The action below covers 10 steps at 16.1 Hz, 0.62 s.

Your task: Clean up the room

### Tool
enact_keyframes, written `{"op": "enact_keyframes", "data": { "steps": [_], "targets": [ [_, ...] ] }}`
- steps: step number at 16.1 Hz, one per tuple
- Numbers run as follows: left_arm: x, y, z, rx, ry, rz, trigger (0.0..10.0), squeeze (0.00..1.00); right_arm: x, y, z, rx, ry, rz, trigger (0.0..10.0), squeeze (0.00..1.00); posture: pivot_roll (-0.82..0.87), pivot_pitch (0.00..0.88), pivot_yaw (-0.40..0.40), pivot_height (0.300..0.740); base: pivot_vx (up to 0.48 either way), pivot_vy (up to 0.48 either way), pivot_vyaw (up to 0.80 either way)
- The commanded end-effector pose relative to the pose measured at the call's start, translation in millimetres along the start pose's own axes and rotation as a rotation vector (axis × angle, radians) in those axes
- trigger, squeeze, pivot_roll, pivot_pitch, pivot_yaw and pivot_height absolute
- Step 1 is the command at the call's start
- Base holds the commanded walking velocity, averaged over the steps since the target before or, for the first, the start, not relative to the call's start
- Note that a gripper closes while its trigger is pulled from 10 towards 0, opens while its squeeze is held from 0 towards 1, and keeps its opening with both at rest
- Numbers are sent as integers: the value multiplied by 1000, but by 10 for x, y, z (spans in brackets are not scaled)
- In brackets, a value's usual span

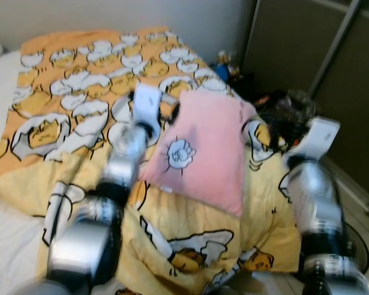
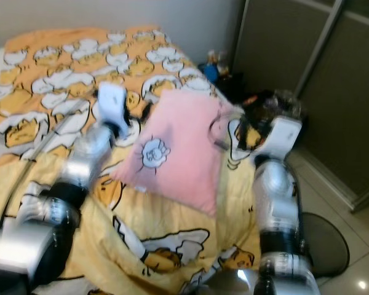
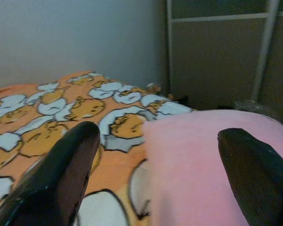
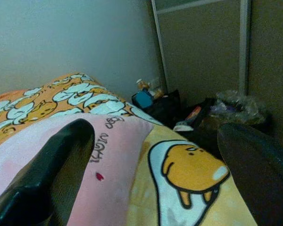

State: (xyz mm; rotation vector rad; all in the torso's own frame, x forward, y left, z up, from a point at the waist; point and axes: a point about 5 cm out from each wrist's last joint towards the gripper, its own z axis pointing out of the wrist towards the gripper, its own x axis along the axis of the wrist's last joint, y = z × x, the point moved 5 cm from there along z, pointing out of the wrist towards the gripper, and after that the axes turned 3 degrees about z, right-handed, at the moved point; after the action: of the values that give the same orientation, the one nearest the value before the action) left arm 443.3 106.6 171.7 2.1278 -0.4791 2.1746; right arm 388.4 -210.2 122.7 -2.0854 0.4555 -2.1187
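**On the bed: two grippers flank a pink pillow**

Over the yellow blanket (image 1: 190, 215) both arms reach forward, and the pink pillow (image 1: 206, 150) lies between them. The left gripper (image 3: 158, 179) has its fingers (image 3: 61, 174) spread wide, one hanging above the blanket's egg print beside the pillow, the other above the pillow's near edge. The right gripper (image 4: 155, 179) is just as wide apart at the pillow's opposite side, one finger (image 4: 52, 174) over the pink cloth, the other off past the bed's edge. Neither holds anything. The pillow rests flat on the blanket, its cartoon print facing up. Beyond the pillow, by the wardrobe doors (image 1: 307, 55), a heap of clutter (image 4: 198, 115) sits on the floor, with a blue item (image 4: 144, 99) near the wall.
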Motion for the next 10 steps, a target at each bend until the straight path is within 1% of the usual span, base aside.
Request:
{"op": "enact_keyframes", "data": {
  "steps": [1, 2, 3, 5, 7, 8, 9, 10],
  "targets": [
    [-300, -15, -35, -16, -137, -25, 10000, 1000, -284, 24, -22, -18, -115, 47, 10000, 1000, -24, 0, 35, 740, 0, 0, 0],
    [-313, 37, 6, -46, -183, -49, 10000, 1000, -345, 44, 24, -34, -162, 105, 10000, 1000, -32, 0, 40, 740, 0, 0, 0],
    [-307, 113, 37, -87, -218, -91, 10000, 1000, -347, 85, 66, -63, -177, 161, 10000, 1000, -37, 0, 44, 740, 0, 0, 0],
    [-275, 175, 62, -133, -240, -142, 10000, 1000, -310, 118, 109, -85, -176, 231, 10000, 1000, -54, 0, 56, 740, 0, 0, 0],
    [-249, 162, 71, -143, -243, -210, 10000, 1000, -296, 147, 131, -98, -173, 274, 10000, 1000, -61, 0, 63, 740, 0, 0, 0],
    [-248, 170, 72, -152, -246, -219, 10000, 1000, -303, 159, 137, -103, -176, 286, 10000, 1000, -61, 0, 63, 740, 0, 0, 0],
    [-220, 188, 83, -168, -247, -237, 10000, 1000, -375, 162, 133, -112, -210, 318, 10000, 1000, -60, 1, 62, 740, 0, 0, 0],
    [-222, 207, 82, -176, -251, -245, 10000, 1000, -401, 157, 126, -114, -223, 316, 10000, 1000, -58, 14, 63, 740, 0, 0, 0]
  ]
}}
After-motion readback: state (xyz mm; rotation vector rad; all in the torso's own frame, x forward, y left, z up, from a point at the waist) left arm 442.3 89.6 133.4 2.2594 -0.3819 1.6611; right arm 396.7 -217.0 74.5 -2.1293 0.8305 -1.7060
